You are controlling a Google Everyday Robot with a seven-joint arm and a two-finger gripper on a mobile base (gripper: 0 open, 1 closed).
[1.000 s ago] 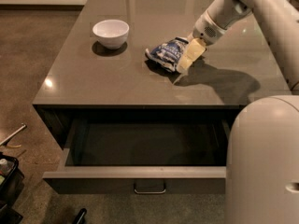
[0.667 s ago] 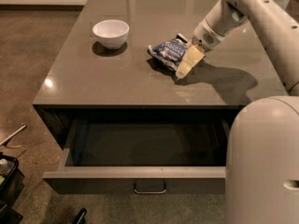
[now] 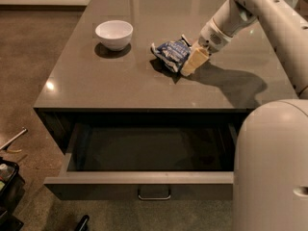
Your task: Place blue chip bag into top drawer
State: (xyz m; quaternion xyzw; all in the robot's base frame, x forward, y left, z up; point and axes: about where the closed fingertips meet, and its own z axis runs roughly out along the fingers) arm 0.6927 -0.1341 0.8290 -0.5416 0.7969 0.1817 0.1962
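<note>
Glossy grey-brown desk (image 3: 120,88) with a smooth round white bowl (image 3: 114,32) at the left; right of it the crinkly foil blue chip bag (image 3: 169,54) still lies on the desk, dark shadow under it, its right edge at the tan tool (image 3: 194,61) reaching in from the right. I'd say the grip is still closing and the lift hasn't started; the top drawer (image 3: 139,178), wide, shallow and dark, sits open below the front edge, bag not in it yet.
</note>
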